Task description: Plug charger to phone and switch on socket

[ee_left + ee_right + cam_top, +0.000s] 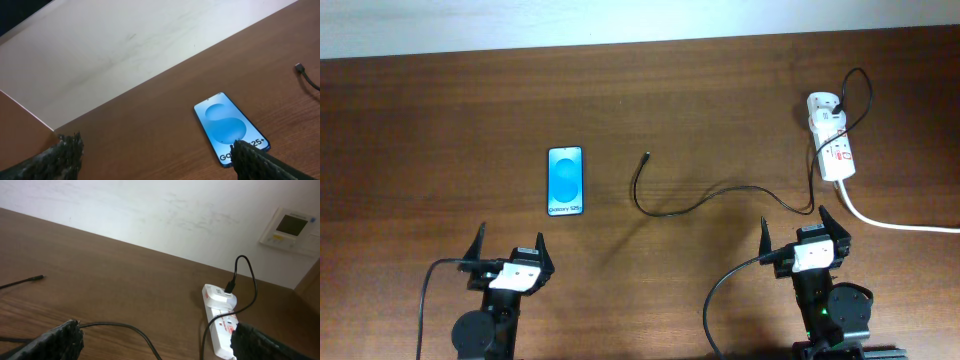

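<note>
Left gripper (510,240) and right gripper (797,224): both wide open, empty, on the robot's side of the phone (566,181). Charger (665,213) lies loose on tabletop (440,130), connector tip (647,156) free, near phone's right, unplugged. Judged thin, light, floppy: pinch just behind the rigid tip. Phone looks slick; may slide under insertion push. Socket (831,145) sits well right of phone, charger's other end plugged in.
</note>
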`<action>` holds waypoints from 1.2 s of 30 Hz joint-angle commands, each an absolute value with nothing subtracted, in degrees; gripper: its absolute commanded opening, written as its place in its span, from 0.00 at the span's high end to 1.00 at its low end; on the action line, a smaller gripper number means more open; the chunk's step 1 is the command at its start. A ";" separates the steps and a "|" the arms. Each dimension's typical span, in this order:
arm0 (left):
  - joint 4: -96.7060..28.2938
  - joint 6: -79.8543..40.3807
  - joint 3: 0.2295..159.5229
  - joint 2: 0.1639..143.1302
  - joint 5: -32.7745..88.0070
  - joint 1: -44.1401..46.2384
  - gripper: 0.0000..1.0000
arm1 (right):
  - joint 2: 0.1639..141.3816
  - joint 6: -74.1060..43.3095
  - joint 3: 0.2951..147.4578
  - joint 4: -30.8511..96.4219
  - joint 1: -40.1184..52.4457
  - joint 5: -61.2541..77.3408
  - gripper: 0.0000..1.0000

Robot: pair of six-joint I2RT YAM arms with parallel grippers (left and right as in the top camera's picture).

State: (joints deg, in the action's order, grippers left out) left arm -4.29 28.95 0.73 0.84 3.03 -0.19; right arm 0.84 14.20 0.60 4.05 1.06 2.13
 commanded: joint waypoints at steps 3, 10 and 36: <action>-4.58 29.65 0.49 0.51 2.79 -0.56 0.01 | 0.36 14.37 0.32 4.34 1.45 1.21 0.01; -4.58 29.65 0.49 0.51 2.79 -0.56 0.01 | 0.36 14.37 0.32 4.34 1.45 1.21 0.01; -4.60 29.65 0.51 0.58 2.81 -0.54 0.01 | 0.36 14.37 0.32 4.34 1.45 1.21 0.01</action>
